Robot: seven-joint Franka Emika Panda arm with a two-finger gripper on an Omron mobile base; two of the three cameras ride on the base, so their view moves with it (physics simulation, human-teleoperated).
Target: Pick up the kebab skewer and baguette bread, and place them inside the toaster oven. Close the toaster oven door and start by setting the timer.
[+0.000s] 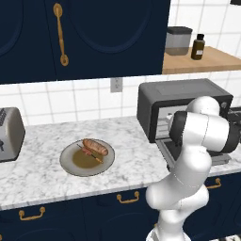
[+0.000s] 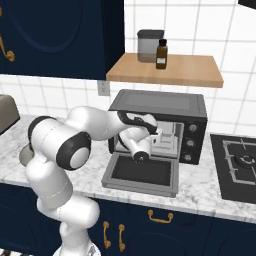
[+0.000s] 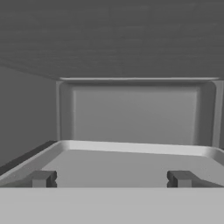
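The toaster oven is a boxy dark grey case with rounded corners, a matte flat top and a column of round knobs down its right side; the toaster oven door hangs dropped open, a wide flat panel with a darker window pane, lying level out over the worktop. Inside, the hand view shows smooth grey walls and a shallow grey tray with a raised, rounded rim. The end effector reaches into the oven mouth with its two small dark fingertips spread wide apart, released, nothing between them and touching nothing that can be seen. The baguette bread, a stubby golden-brown loaf, lies on a round grey plate well to the left of the oven, and the kebab skewer, a thin stick with reddish chunks, lies just beside it on the same plate, seemingly touching it. The worktop is white marble with grey veining, over navy cabinets with brass handles. A silver toaster stands at the left end, a black hob on the right. White tiles cover the wall; a wooden shelf carries a grey canister and a brown bottle.
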